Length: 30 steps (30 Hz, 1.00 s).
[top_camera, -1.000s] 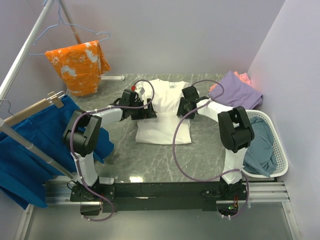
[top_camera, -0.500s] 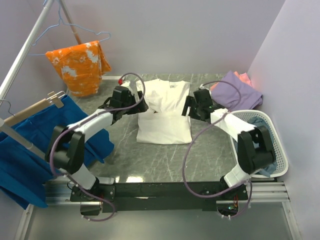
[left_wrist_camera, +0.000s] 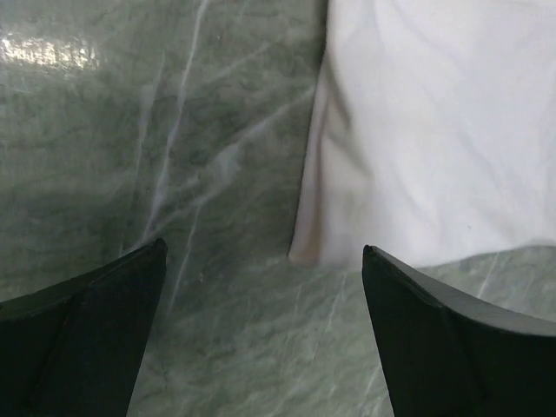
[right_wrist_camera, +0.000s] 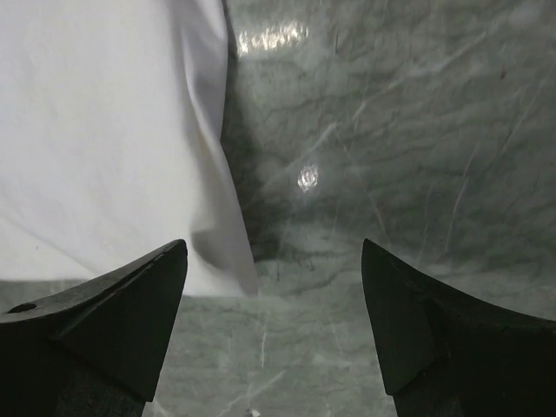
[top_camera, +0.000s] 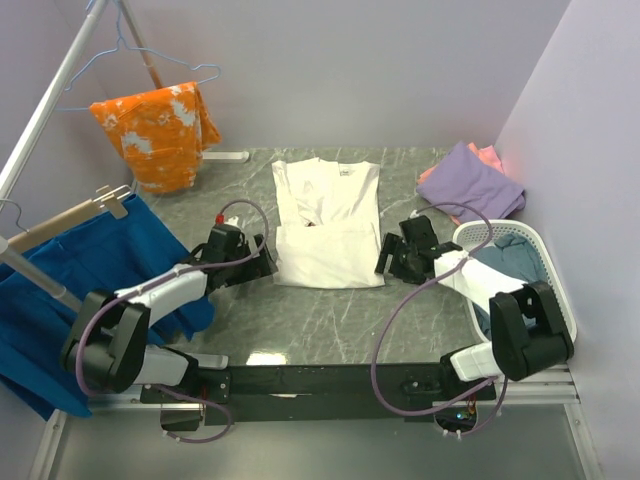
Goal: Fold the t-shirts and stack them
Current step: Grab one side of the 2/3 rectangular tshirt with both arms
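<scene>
Now: Hazards at the Near Hem Corners

Left gripper (left_wrist_camera: 262, 249) and right gripper (right_wrist_camera: 274, 243): both spread apart, empty, low over the worktop (top_camera: 320, 310), flanking the near corners of the white t-shirt (top_camera: 328, 225). White t-shirt: flat at mid-worktop, near part apparently doubled over. Purple tee (top_camera: 475, 185) and salmon-pink tee (top_camera: 488, 155): piled at the far right. Grey-blue tee (top_camera: 505, 275): in the basket (top_camera: 560, 300).

Expect a single-layer pinch if closing too high; likely result, doubled cloth peeling open. Avoid uneven lift between sides; likely result, a skewed fold. Keep fingertips off the stone; risk of scraping.
</scene>
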### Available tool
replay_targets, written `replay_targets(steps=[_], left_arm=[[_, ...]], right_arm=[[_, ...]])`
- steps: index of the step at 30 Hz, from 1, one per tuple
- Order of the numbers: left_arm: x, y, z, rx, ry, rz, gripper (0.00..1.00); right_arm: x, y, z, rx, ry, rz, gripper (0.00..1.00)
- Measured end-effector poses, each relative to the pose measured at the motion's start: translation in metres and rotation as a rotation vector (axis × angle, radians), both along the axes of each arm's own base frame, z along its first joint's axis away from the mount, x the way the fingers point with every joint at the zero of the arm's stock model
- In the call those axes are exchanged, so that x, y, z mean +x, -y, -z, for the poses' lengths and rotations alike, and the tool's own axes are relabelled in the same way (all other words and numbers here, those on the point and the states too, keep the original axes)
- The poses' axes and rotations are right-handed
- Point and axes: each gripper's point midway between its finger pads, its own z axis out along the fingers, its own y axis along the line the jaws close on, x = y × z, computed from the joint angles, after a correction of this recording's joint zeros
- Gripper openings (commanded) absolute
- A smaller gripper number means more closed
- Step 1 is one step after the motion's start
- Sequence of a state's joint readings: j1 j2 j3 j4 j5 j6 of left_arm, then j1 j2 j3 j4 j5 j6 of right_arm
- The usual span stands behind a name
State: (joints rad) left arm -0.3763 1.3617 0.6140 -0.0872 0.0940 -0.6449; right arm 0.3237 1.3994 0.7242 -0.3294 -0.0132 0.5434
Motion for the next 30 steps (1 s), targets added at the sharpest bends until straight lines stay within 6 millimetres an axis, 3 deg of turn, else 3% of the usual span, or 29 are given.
replay_targets(steps=[7,16,20,24,29,30], left_arm=[[-0.007,0.012,-0.016,-0.101,0.073,0.044,0.99],[-0.023,0.029,0.000,-0.206,0.045,0.110,0.82],[-0.020,0.037,0.002,-0.253,0.058,0.121,0.71],[-0.015,0.042,0.006,-0.278,0.063,0.125,0.51],[-0.012,0.049,0.015,-0.310,0.050,0.133,0.34],[-0.011,0.050,0.016,-0.317,0.048,0.133,0.28]], right_arm=[[-0.017,-0.011,0.005,0.091,-0.022,-0.019,0.86],[-0.012,-0.026,0.007,0.182,-0.009,-0.033,0.79],[-0.007,-0.032,0.007,0.216,0.002,-0.037,0.76],[-0.004,-0.037,0.007,0.248,0.007,-0.047,0.70],[-0.003,-0.044,0.008,0.283,0.003,-0.052,0.64],[-0.003,-0.045,0.008,0.291,0.002,-0.055,0.59]])
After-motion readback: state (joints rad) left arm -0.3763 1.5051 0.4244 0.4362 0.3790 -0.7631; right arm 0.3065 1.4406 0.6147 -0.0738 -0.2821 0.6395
